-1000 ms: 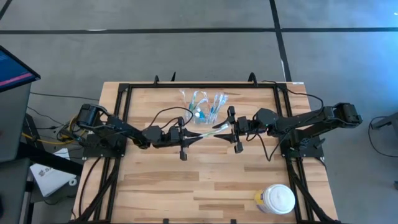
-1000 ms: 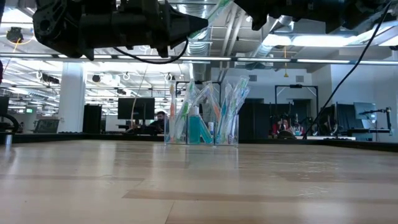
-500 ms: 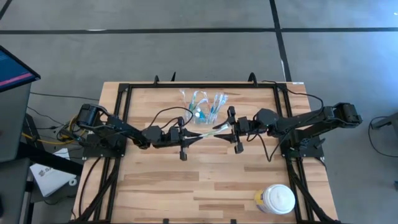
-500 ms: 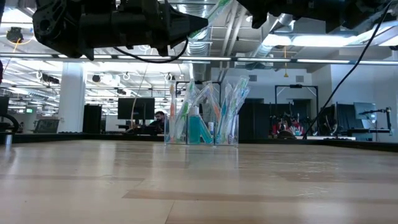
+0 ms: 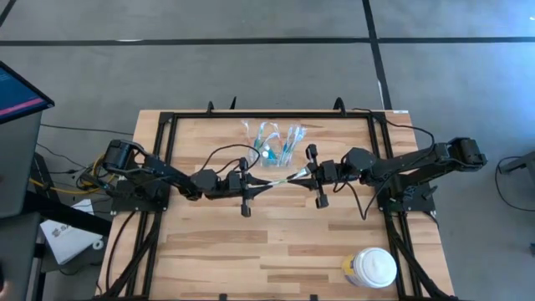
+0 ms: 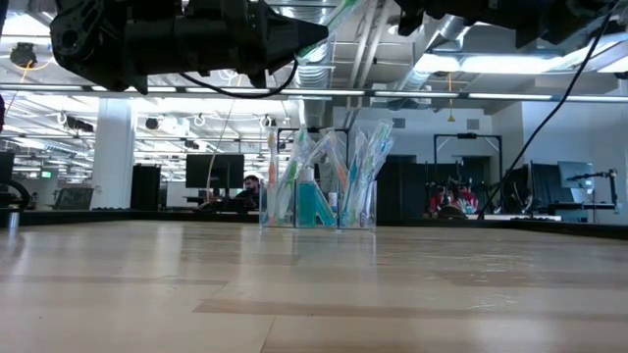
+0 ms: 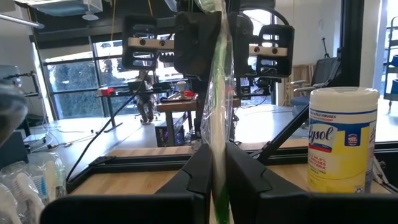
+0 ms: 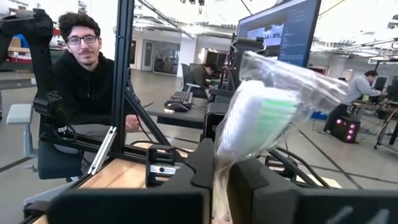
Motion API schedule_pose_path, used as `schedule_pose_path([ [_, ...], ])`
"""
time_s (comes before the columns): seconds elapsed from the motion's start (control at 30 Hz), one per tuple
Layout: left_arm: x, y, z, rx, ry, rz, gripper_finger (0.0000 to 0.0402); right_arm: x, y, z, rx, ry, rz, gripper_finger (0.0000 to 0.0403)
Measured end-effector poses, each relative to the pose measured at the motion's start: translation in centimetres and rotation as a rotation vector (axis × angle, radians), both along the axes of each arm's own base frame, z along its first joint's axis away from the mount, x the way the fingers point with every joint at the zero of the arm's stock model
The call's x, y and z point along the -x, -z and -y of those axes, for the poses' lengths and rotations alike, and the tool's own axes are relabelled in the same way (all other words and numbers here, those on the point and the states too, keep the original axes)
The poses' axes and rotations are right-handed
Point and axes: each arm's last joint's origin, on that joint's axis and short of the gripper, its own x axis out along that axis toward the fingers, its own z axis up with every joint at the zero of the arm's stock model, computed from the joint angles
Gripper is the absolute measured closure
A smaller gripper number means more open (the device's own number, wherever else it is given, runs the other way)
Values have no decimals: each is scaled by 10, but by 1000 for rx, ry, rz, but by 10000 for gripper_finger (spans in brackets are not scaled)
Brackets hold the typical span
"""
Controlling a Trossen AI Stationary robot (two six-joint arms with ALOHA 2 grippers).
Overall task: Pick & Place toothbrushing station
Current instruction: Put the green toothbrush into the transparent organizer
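1. Toothbrush (image 5: 288, 176) hangs above the table's (image 5: 209, 251) middle, clenched between my left gripper (image 5: 266, 183) and right gripper (image 5: 303, 174).
2. My wrist views show its clear wrapper (image 8: 292, 87) pinched between fingers (image 7: 200, 171).
3. Holder (image 6: 318, 201) stands near the far edge.

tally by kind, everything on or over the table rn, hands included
Robot hands: 2, left hand and right hand, both shut on the wrapped toothbrush
Wrapped toothbrush: 1
Clear holder: 1, brushes inside too bunched to count
Teal tube: 1
White wipes canister: 1
Total: 6
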Motion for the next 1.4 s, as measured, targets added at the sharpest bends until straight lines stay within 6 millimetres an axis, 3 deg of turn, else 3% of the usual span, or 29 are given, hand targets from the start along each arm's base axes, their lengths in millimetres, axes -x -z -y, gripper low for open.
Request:
schedule_pose_path([
  [0.37, 0, 0, 0, 20, 12, 2, 352, 0, 0, 0, 1, 0, -2, 393],
  [0.97, 5, -2, -7, 24, -44, 3, 265, 0, 2, 0, -16, 2, -29, 397],
  [1.13, 18, -13, -9, 34, -58, 32, 244, -1, 5, -1, -21, -13, -61, 397],
  [1.4, 41, -12, -11, 64, -43, 26, 234, -2, 8, 13, -51, 47, -93, 398],
])
